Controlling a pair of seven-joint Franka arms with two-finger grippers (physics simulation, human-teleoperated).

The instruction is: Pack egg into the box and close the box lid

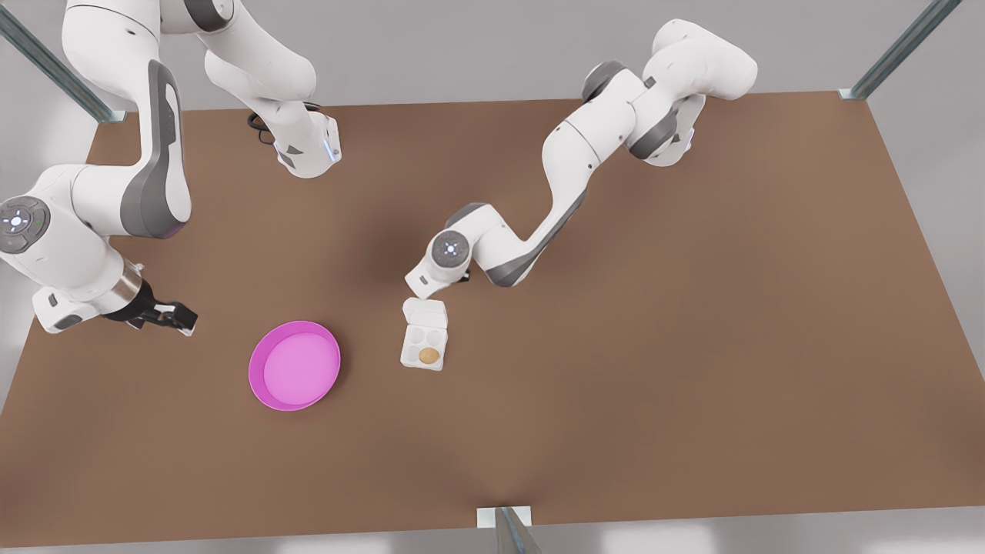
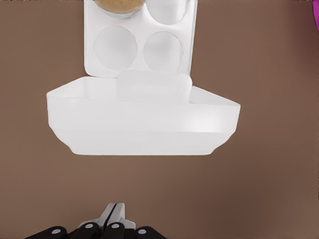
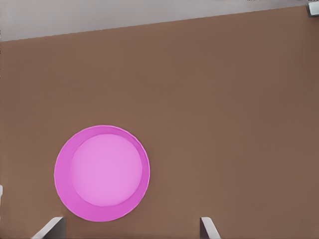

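The egg point(image 1: 429, 355) already sits in a cup of the box point(image 1: 424, 346). The left claw point(image 2: 115, 215), fingers pinched together and empty, waits just behind the open box lid point(image 2: 144, 118), likely to push it over. The right claw point(image 3: 130, 226), spread wide and empty, idles over the pink plate point(image 3: 101, 173).

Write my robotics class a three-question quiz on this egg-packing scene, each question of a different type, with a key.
1. True or false: the egg already sits in a cup of the box.
2. The box lid is: A) shut, B) open, C) detached.
3. Fill in: the right gripper, fingers open, hangs near the pink ____, while the left gripper, shut, is by the lid.
Key: 1 true; 2 B; 3 plate.
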